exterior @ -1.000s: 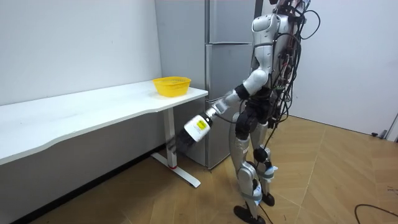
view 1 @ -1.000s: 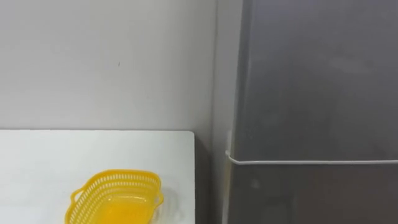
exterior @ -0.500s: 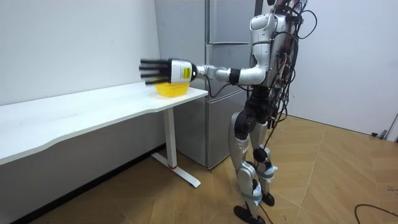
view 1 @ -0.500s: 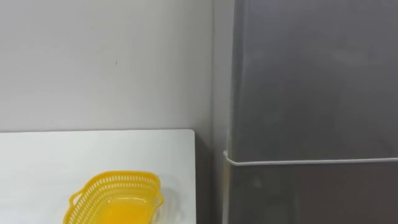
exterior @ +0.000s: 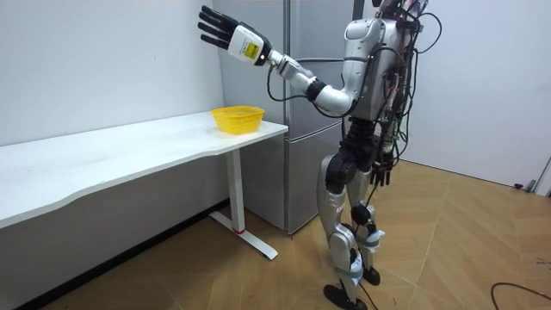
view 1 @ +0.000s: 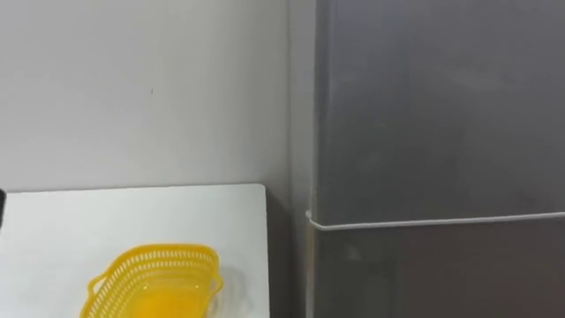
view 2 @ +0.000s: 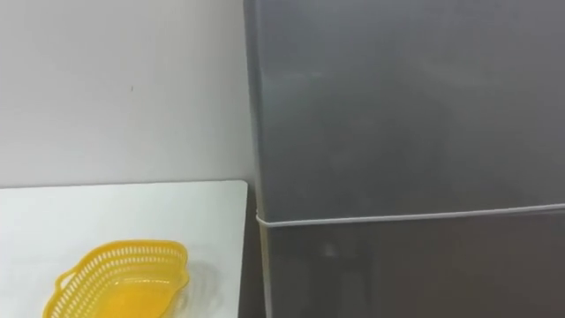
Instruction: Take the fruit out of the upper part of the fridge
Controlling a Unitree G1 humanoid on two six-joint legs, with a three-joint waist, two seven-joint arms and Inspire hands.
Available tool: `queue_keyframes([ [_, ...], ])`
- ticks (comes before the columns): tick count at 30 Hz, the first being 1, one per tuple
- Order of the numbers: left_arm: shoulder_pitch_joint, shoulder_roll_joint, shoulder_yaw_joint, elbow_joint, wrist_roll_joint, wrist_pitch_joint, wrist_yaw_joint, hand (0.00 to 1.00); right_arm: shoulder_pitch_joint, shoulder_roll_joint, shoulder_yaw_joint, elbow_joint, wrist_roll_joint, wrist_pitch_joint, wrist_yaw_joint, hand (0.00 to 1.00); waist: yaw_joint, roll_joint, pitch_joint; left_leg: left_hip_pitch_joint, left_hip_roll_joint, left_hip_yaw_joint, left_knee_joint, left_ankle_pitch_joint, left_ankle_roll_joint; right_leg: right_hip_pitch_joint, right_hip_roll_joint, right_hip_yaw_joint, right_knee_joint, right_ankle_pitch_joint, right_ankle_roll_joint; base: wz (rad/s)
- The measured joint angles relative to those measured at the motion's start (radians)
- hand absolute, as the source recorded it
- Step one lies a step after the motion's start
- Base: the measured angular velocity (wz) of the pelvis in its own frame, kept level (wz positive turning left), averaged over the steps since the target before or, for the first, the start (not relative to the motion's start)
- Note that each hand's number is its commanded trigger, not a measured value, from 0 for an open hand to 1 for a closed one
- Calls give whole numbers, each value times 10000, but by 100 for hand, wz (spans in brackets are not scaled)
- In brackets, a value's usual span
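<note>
Robot stands upright facing the grey fridge [view 1: 424,106], close in front of it. Upper door [view 2: 397,97] closed, seam to the lower door unbroken. Left hand [exterior: 225,33] raised high beside the fridge's top section, before the wall [view 1: 132,88], fingers straight and spread wide, holding nothing. Yellow basket [view 1: 150,283] sits on the white table [view 1: 53,230], near the end by the fridge.

The robot stands on a wood floor [exterior: 448,250] facing the fridge [exterior: 301,120], at the end of a white table [exterior: 129,151]. Its left hand [exterior: 225,33] is held high, fingers straight and spread, above a yellow basket [exterior: 238,119] near the table's end by the fridge.
</note>
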Motion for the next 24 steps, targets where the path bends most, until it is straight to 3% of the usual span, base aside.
queue_keyframes([
  [3, -177, 25, -506, -90, -65, 200, -613, 0, -192, -5, -8, 173, -9, 15, 172, 0, -256, -20, 74, -17, -6, 23, -65, 22, 5, -3, -10, 13, -12, 1, 1, 0],
  [6, -205, 35, -998, -71, -60, 407, -1068, 0, -538, -12, -12, 323, -166, 96, 312, 0, -448, -24, 71, -25, 0, 58, -83, 29, 7, -92, 5, 131, 11, 3, 2, -9],
  [11, -743, 45, -1874, -42, -55, 1032, -2763, 0, -849, -19, -12, 309, -333, 118, 464, 0, -717, 62, 35, -150, 39, 126, -77, 29, 7, -202, 51, 225, -5, 80, -20, -8],
  [13, -882, 58, -2073, -43, -56, 1112, -3239, 0, -865, -23, -11, 308, -332, 123, 476, 0, -756, 100, 5, -85, 45, 145, -81, 29, 7, -177, 57, 258, -6, 87, -26, -15],
  [17, -1020, 76, -2201, -50, -67, 1368, -3998, 0, -874, -24, -7, 294, -343, 212, 532, 0, -784, 187, -49, 21, 54, 175, -101, 29, 7, -151, 84, 453, -1, 87, -28, -14],
  [24, -1112, 76, -2350, -50, -445, 1467, -4772, 0, -929, -40, 1, 316, -382, 219, 525, 0, -974, 169, -26, 3, 54, 276, -156, 29, 7, -224, 95, 550, 23, 88, -28, -1],
])
